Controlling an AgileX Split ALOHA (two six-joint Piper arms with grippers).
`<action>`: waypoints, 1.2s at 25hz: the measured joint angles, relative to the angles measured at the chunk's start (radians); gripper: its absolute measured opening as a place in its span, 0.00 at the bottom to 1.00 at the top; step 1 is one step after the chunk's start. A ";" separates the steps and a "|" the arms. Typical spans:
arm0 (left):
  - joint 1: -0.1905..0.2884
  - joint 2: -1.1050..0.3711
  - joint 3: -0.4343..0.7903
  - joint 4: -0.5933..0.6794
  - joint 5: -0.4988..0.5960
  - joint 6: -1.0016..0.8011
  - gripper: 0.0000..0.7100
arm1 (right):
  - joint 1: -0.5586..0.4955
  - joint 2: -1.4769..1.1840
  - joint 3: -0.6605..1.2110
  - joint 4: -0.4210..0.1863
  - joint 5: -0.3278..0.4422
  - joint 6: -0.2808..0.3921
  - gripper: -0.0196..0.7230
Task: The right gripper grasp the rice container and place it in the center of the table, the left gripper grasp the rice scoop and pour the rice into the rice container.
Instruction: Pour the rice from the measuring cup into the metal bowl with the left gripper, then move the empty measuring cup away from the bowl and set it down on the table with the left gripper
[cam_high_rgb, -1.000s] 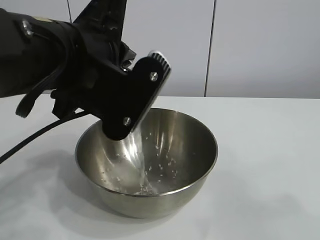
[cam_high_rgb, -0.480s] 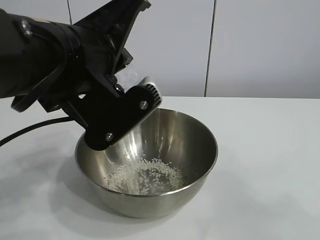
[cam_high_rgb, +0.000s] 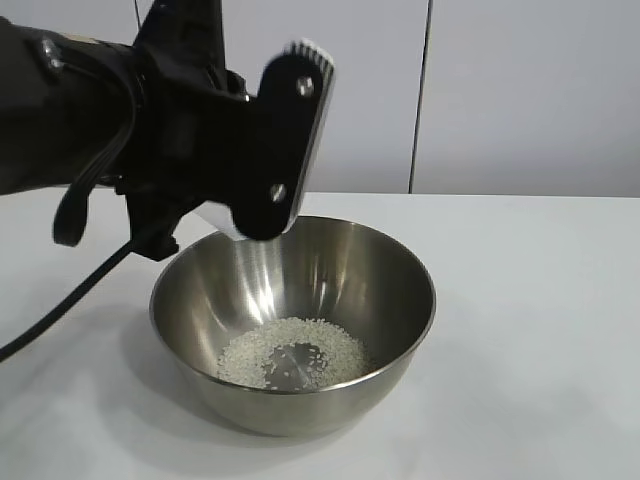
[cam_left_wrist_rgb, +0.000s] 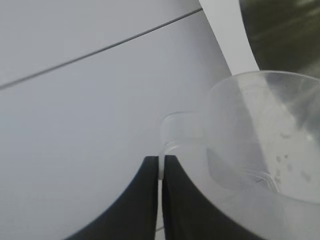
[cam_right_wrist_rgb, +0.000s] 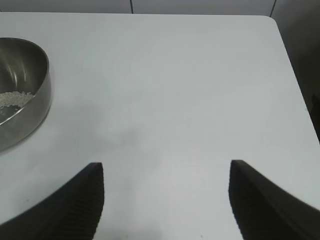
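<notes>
The rice container (cam_high_rgb: 292, 320), a shiny steel bowl, stands on the white table (cam_high_rgb: 540, 300). A loose heap of rice (cam_high_rgb: 290, 352) lies in its bottom. My left gripper (cam_high_rgb: 300, 60) hangs above the bowl's back left rim with its fingertips turned upward. In the left wrist view it (cam_left_wrist_rgb: 161, 162) is shut on the thin tab of the rice scoop (cam_left_wrist_rgb: 260, 145), a clear plastic cup with only a few grains clinging inside. My right gripper (cam_right_wrist_rgb: 166, 170) hovers open over bare table, to one side of the bowl (cam_right_wrist_rgb: 25, 100), with nothing between its fingers.
A black cable (cam_high_rgb: 60, 300) trails from the left arm down to the table beside the bowl. The table's rounded corner and edge (cam_right_wrist_rgb: 285, 60) show in the right wrist view, with dark floor beyond. White wall panels stand behind the table.
Rice poured from the scoop and now lies as a heap in the bowl. The left gripper dipped toward the bowl, then swung its fingertips up. The right gripper stayed put.
</notes>
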 joint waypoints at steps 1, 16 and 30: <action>0.000 0.000 0.000 0.000 -0.009 -0.106 0.01 | 0.000 0.000 0.000 0.000 0.000 0.000 0.68; 0.003 -0.001 0.000 -0.060 -0.106 -1.149 0.01 | 0.000 0.000 0.000 0.000 0.000 0.000 0.68; 0.243 -0.001 0.113 0.131 -0.146 -1.732 0.01 | 0.000 0.000 0.000 0.000 -0.001 0.000 0.68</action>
